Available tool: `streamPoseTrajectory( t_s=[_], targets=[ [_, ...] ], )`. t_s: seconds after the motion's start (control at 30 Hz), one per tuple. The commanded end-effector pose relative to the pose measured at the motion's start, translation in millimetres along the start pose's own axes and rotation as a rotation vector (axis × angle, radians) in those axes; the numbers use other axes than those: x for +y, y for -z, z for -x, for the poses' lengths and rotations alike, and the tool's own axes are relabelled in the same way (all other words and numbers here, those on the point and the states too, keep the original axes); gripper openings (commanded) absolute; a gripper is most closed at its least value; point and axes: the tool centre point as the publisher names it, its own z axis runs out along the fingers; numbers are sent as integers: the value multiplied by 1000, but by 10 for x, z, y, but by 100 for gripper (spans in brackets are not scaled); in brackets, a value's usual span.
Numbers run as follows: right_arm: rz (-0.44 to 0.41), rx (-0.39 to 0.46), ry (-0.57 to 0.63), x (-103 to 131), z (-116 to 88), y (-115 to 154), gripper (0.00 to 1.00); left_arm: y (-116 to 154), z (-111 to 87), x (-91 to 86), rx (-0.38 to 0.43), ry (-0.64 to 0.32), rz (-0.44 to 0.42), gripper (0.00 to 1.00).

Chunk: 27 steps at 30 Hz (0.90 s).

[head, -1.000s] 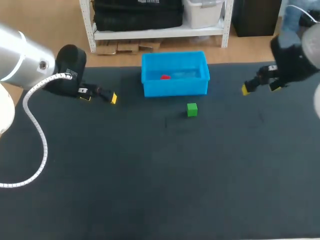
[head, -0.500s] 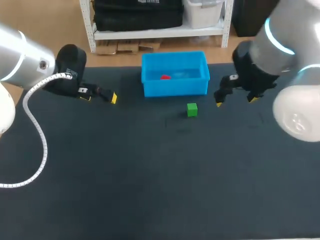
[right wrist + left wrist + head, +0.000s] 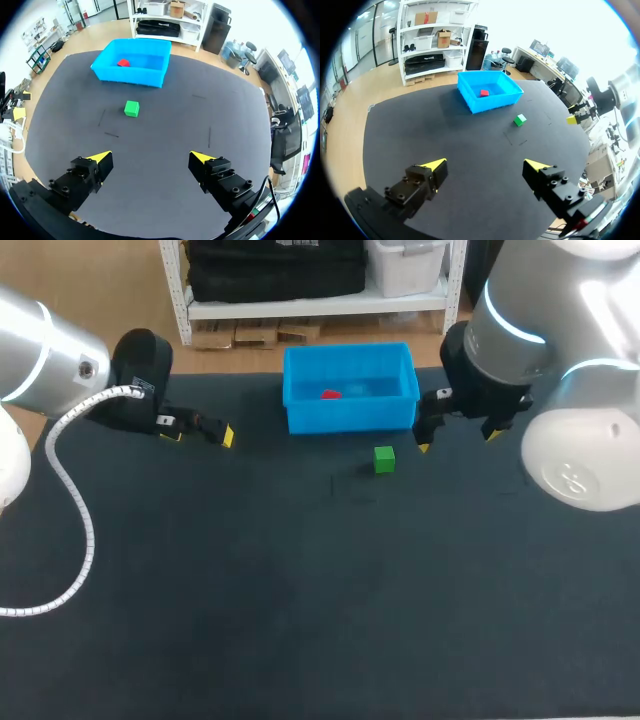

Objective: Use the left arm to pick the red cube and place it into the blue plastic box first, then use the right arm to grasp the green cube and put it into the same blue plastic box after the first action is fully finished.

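A: Green cube (image 3: 384,459) sits alone on the dark table (image 3: 300,600), just in front of the blue plastic box (image 3: 350,420), toward its right half. Red cube (image 3: 330,394) lies inside the box. Judgement: first half done, green pick is the step in hand.

B: Right gripper (image 3: 457,438)?

A: Fingers spread wide, nothing between them. It hangs off the box's right end, to the right of the cube. In the right wrist view the cube is well ahead of the fingers and not centred between them.

B: How to do it well?

A: Centre over the cube first. Square the fingers to two flat faces, come straight down, and close only once both tips flank it. The box's front wall is near, so a finger could catch it. Lift above the rim before crossing over.

B: Left gripper (image 3: 200,433)?

A: Also open and empty, well to the left of the box, clear of this work.
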Motion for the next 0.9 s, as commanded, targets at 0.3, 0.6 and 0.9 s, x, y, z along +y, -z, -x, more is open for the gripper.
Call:
streamPoseTrajectory(
  t_s=[0.3,0.6,0.9],
  targets=[
    [-122,58,-72,68,-12,-103,100,3,-9,12,-4,-2,-6,100],
    [-151,149,-180,153,28,-242,100,3,-9,12,-4,-2,-6,100],
    [-111,186,-218,303,103,-457,100,3,-9,12,-4,-2,-6,100]
  ],
)
